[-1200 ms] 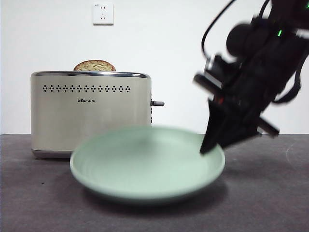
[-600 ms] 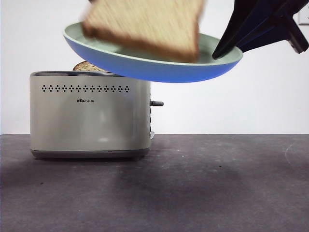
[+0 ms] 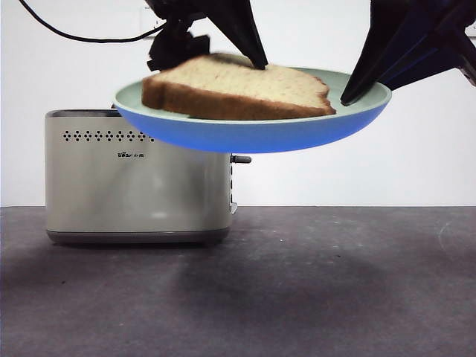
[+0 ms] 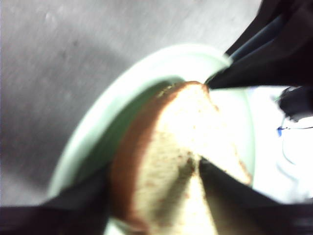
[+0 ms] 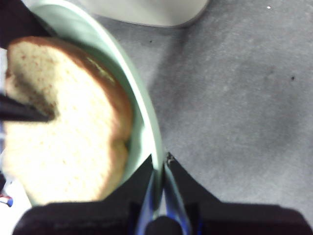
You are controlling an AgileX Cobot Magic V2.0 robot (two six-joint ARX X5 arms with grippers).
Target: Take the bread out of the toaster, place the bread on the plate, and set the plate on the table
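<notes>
Laying bread point(image 3: 238, 93) on plate point(image 3: 253, 134) — left pincer point(image 4: 154, 171) open over slice, right pincer point(image 5: 159, 166) pinches rim, high above table point(image 3: 297, 297). Next — withdraw left pincer, lower plate level.

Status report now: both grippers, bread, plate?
Right gripper shut on plate rim, held above table. Left gripper open over bread on plate. Nothing blocking.

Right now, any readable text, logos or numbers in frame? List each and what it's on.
Small dark logo on the toaster front, under the row of dot vents, at: too small and blurred to read.
The bread, the plate and the table: no text visible.
Both wrist views: no text visible.
</notes>
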